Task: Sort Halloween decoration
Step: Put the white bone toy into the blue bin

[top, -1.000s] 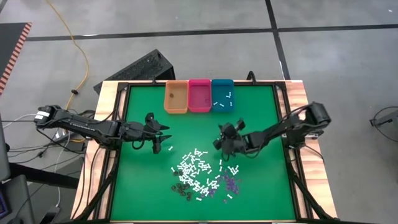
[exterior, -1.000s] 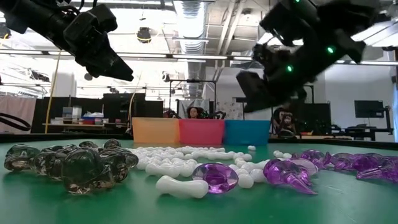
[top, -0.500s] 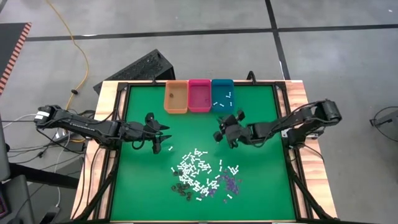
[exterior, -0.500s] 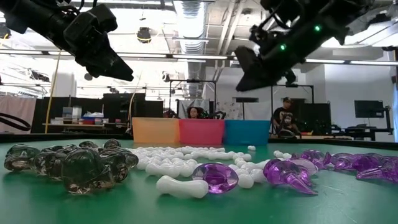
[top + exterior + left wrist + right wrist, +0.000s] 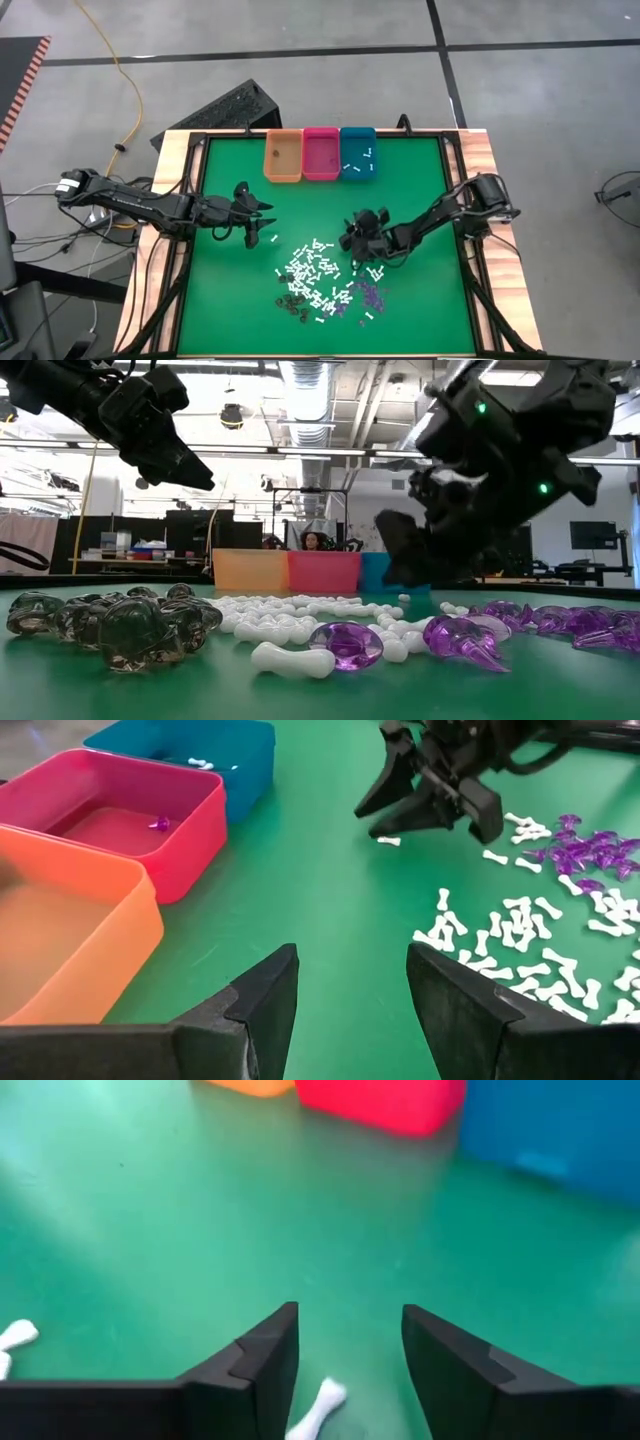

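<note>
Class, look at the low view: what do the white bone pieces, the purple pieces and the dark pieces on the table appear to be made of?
White bone pieces: probably opaque plastic with a smooth, slightly glossy finish; soft highlights show along the rounded ends.
Purple pieces: seemingly translucent plastic; light passes through and the facets glint.
Dark pieces: likely smoky, see-through plastic with a glossy surface that shows bright reflections.

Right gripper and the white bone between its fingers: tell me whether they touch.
Apart. In the right wrist view the white bone lies on the mat between the open right gripper fingers, green showing on both sides.
</note>
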You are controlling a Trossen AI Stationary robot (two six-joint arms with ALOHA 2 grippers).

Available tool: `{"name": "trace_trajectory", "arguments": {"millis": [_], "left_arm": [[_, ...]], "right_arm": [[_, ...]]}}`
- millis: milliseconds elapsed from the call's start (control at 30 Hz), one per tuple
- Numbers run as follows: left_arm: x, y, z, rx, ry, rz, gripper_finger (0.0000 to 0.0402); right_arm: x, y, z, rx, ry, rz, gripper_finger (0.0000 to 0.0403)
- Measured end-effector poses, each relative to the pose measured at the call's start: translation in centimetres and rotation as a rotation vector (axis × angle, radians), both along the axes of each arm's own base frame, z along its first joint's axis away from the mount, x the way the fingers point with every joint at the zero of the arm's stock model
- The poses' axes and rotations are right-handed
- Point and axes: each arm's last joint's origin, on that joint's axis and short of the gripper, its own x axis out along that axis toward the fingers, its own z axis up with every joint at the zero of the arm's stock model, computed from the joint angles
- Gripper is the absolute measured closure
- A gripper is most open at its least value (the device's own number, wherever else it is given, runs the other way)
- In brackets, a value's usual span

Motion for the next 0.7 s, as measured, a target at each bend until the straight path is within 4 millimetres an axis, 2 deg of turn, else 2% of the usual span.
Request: {"name": "trace_trajectory", "arguments": {"millis": [233,300,400,533,700], "left_arm": [[0.0,0.0,0.0,0.002,-0.001,0.005,0.0223],[0.0,0.0,0.0,0.003,-0.001,0.008,0.0223],[0.0,0.0,0.0,0.003,-0.001,0.008,0.0223],[0.0,0.0,0.0,0.004,-0.001,0.01,0.0223],[0.0,0.0,0.0,0.006,-0.001,0.014,0.0223]], "right_arm": [[-0.2,1.2,-2.6,0.032,-0.025,-0.044,0.0211],[-0.3,1.1,-3.5,0.052,-0.018,-0.064,0.023],[-0.5,1.1,-4.4,0.085,-0.014,-0.084,0.0282],[-0.6,1.1,-4.4,0.081,-0.008,-0.083,0.0366],[-0.4,1.1,-3.5,0.091,-0.001,-0.048,0.0368]]}}
